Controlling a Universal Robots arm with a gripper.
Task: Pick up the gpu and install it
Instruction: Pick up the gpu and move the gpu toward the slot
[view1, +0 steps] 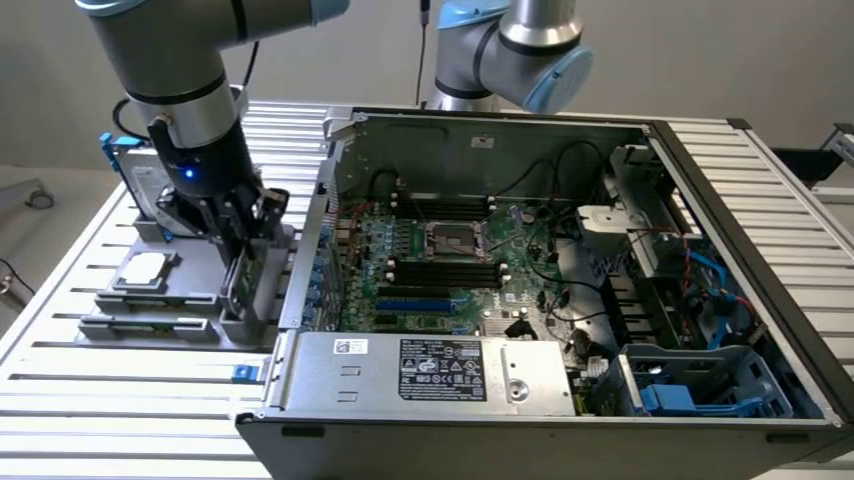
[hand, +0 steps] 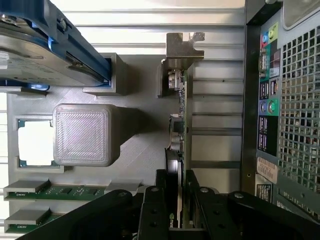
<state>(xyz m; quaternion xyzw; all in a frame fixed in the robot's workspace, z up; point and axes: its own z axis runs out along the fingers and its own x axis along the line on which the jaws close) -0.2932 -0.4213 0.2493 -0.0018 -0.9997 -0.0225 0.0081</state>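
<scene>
On my exterior view, the slatted table (view1: 120, 410) carries the open computer case (view1: 534, 448), its motherboard (view1: 441, 260) facing up. The arm (view1: 174, 70) comes down at about ten o'clock from the case's centre, over the gray parts holder (view1: 174, 330) that sits at nine o'clock, just beside the case wall. At the holder's far end, the hard drive (view1: 134, 170) in its blue frame stands tilted. The gpu (view1: 247, 288) stands on edge in the holder, along the side nearest the case. On my wrist view, the gripper (hand: 177, 210) is clamped on the gpu's (hand: 183, 100) thin edge, one black finger on each face. The small silver chip (view1: 144, 268) lies flat at nine o'clock from the gripper (view1: 244, 255).
</scene>
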